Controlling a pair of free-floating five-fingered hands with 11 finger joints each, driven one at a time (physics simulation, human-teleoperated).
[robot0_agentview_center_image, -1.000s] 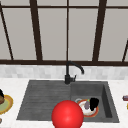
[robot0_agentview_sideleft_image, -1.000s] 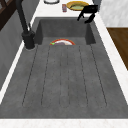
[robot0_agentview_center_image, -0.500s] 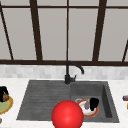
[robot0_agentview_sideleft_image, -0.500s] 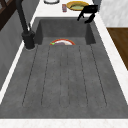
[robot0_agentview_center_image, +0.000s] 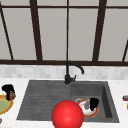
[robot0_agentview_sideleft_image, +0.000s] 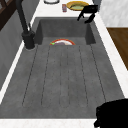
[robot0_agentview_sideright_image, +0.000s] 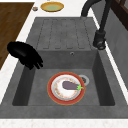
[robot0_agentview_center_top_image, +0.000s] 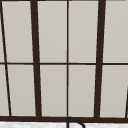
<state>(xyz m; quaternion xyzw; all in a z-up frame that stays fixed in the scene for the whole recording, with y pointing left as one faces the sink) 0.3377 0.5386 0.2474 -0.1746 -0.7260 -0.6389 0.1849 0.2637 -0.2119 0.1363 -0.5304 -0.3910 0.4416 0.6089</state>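
One red ball (robot0_agentview_center_image: 67, 115) sits nearest the front, and just behind it, in the basin of the sink (robot0_agentview_sideright_image: 105, 82), a red-rimmed plate (robot0_agentview_sideright_image: 50, 87) lies flat with a purple eggplant (robot0_agentview_sideright_image: 68, 85) on it. The right hand (robot0_agentview_sideright_image: 25, 55) hangs above the basin's front edge, its fingers loose, pointing down and holding nothing. I judge this hand is keeping still, so a grasp would first need lowering toward the eggplant. The left hand (robot0_agentview_center_image: 8, 90) moves right, away from a yellow plate (robot0_agentview_center_image: 3, 106) on the counter, with the faucet (robot0_agentview_center_image: 68, 75) farther back.

The front view faces the sink (robot0_agentview_center_image: 37, 100) and window (robot0_agentview_center_image: 67, 30) head-on, both side views look down along the basin from opposite ends, and the upper view frames the window close.
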